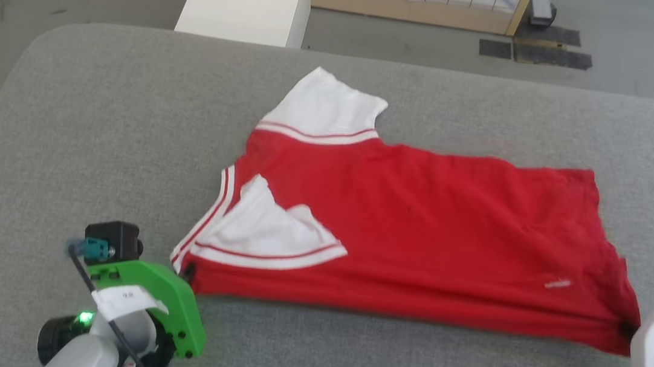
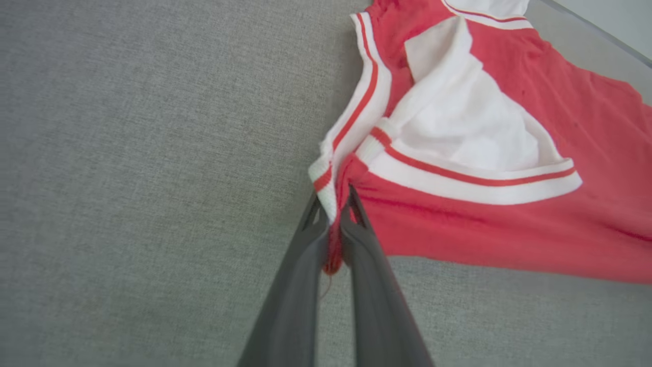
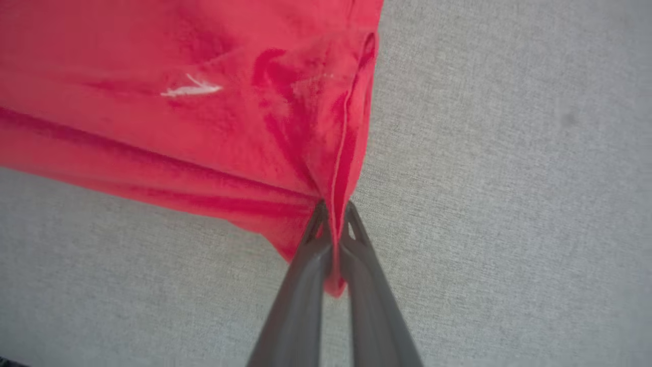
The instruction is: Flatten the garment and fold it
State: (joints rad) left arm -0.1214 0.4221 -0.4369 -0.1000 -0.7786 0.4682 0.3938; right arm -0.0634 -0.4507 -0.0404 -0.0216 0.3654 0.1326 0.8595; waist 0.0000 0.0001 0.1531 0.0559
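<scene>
The garment [image 1: 419, 230] lies across the middle of the grey counter [image 1: 96, 123], one white sleeve [image 1: 326, 107] spread out at 11 o'clock and the other folded onto the red body at 8 o'clock. The left end effector [image 2: 333, 206] is pinched closed on the striped trim [image 2: 326, 178] at the garment's 7 o'clock corner. The right end effector [image 3: 333, 216] is closed on the hem corner [image 3: 336, 168] at 4 o'clock. The jersey looks light, limp and slightly slick, so it should sag between grips; corners and seamed edges give the surest hold.

Grey fabric-covered table [image 1: 96, 123], red jersey shirt [image 1: 431, 231] lying spread across it
</scene>
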